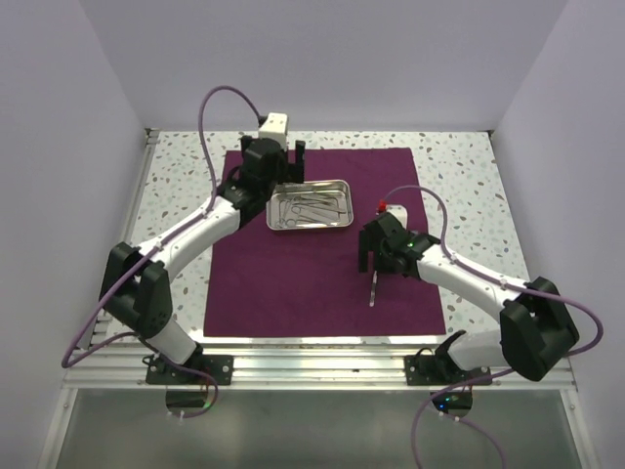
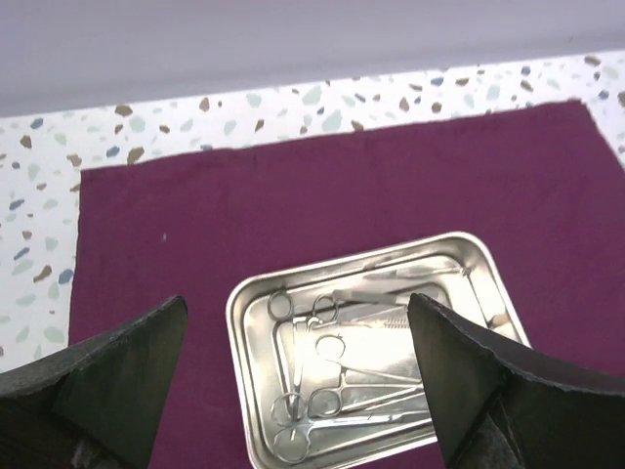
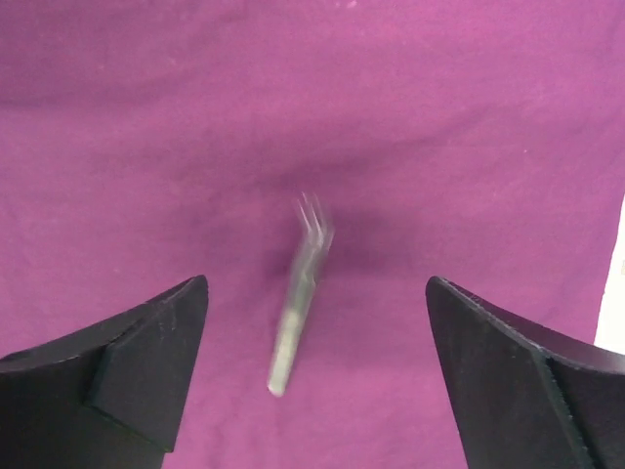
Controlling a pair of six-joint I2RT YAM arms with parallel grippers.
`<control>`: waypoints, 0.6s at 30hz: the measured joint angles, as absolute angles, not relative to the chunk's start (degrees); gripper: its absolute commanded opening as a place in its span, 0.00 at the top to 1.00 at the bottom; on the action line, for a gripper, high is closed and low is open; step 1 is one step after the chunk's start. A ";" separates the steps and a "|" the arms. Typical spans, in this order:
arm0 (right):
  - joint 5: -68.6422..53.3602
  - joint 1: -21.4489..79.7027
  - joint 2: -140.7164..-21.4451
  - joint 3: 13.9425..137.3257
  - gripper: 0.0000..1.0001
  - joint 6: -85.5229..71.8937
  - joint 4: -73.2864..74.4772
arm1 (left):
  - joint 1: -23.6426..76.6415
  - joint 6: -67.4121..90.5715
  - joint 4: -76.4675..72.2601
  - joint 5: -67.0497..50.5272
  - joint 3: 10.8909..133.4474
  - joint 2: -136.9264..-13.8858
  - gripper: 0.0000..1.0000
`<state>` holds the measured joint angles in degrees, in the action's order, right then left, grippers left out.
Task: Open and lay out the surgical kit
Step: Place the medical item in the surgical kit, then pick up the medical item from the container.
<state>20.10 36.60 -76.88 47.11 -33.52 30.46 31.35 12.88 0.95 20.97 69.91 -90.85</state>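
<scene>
**A:** Entry, top view, 12 o'clock taken as away from the arm bases. Where is the kit?

**B:** The purple cloth is spread flat on the speckled counter. The steel tray sits on it, toward 12 o'clock from the cloth's centre. The ring-handled instruments lie inside the tray, several overlapping. I cannot tell the count.

**A:** Left gripper?

**B:** The left gripper hangs at the tray's 12 o'clock edge. Its jaws are wide apart and nothing is between them. Its wrist view looks down on the tray between the two fingers.

**A:** Right gripper?

**B:** The right gripper is at about 4 o'clock from the tray, over bare cloth. Its jaws are spread wide and grip nothing. One slim silver tool is below the gap between the jaws, its long axis running 12 to 6. In the wrist view the tool is blurred and touches neither finger. I cannot tell what kind it is, or whether it lies flat.

**A:** Anything else?

**B:** A small red part of the right gripper shows just off the tray's 3 o'clock side. I cannot identify it.
</scene>
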 measured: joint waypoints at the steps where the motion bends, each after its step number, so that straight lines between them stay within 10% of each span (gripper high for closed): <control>1: 20.25 36.60 -76.84 47.09 0.02 -33.43 30.59 | 31.24 12.86 1.32 20.97 72.79 -91.70 0.00; 18: 20.99 36.23 -102.37 90.72 0.17 -28.38 30.96 | 21.98 10.79 7.35 12.93 95.77 -104.07 0.01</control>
